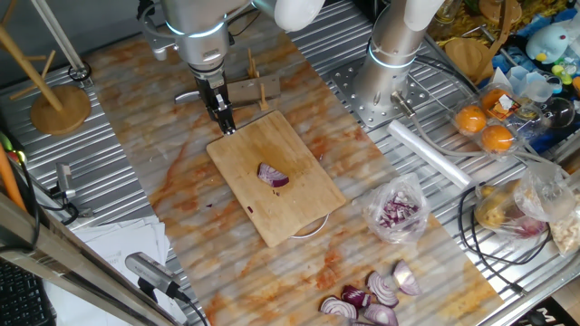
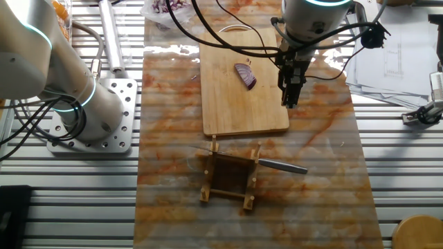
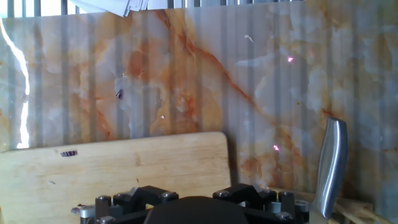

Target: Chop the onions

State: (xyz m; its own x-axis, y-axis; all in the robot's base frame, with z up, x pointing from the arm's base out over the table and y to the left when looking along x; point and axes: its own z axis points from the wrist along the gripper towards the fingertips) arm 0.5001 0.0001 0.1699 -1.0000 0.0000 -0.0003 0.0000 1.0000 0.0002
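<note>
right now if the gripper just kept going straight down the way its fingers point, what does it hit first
Most likely the corner of the wooden cutting board, or the marbled table mat just beside it. The gripper hangs over the board's edge, and depth is unclear. The onion wedge lies off to the side, out of that line.

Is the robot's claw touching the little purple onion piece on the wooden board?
Apart. In the other fixed view the gripper hangs at the cutting board's right edge, with bare wood between it and the onion wedge.
</note>
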